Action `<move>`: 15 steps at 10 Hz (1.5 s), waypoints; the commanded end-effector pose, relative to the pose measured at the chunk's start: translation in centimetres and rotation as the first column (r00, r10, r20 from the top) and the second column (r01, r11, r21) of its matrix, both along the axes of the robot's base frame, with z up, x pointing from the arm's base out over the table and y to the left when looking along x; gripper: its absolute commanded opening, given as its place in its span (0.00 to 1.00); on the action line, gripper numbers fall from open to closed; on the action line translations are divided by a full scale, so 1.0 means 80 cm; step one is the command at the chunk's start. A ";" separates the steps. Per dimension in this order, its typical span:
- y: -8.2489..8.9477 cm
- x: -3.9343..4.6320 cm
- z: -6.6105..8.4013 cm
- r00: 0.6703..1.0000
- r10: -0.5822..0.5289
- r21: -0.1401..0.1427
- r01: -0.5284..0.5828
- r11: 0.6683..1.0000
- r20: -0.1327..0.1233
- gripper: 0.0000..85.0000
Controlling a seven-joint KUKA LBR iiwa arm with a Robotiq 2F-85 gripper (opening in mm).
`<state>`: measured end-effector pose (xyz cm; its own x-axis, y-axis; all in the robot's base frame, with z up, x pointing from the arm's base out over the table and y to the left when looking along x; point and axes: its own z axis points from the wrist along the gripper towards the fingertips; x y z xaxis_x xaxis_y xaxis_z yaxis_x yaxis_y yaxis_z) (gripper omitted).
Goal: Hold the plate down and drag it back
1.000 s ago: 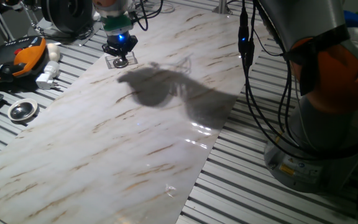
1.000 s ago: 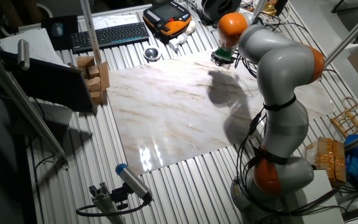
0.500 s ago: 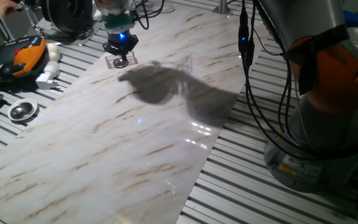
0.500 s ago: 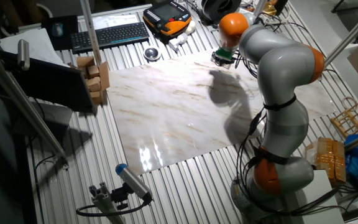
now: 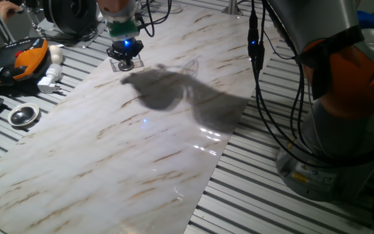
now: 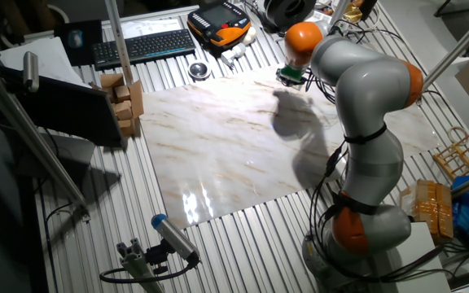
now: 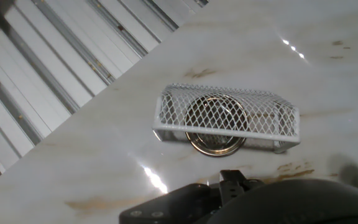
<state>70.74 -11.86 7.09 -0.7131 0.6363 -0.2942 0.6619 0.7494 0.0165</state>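
The gripper (image 5: 126, 60) hangs over the marble-patterned board's (image 5: 141, 156) far edge; its fingers are together. One small shiny silver plate (image 7: 216, 126) lies under one white wire-mesh cover (image 7: 227, 116). A second round metal dish (image 5: 23, 116) sits off the board.

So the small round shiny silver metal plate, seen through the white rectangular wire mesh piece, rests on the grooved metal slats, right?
Not on the grooved metal slats. The small round shiny silver metal plate, seen through the white rectangular wire mesh piece, rests on the marble-patterned board; the hand view shows it.
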 end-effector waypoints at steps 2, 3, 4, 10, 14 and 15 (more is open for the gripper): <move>-0.005 0.004 -0.003 1.000 -0.012 -0.006 0.012 1.000 0.016 0.00; -0.006 0.005 -0.005 1.000 -0.017 -0.006 0.017 1.000 0.022 0.00; -0.007 0.005 -0.007 0.999 -0.023 -0.010 0.023 1.000 0.029 0.00; -0.012 0.009 -0.015 0.998 -0.047 -0.017 0.048 0.999 0.050 0.00; -0.017 0.011 -0.022 0.996 -0.061 -0.020 0.063 0.998 0.067 0.00; -0.018 0.012 -0.023 0.995 -0.068 -0.019 0.070 0.997 0.070 0.00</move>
<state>71.71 -13.33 5.19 -0.6431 0.6780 -0.3562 0.7117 0.7008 0.0491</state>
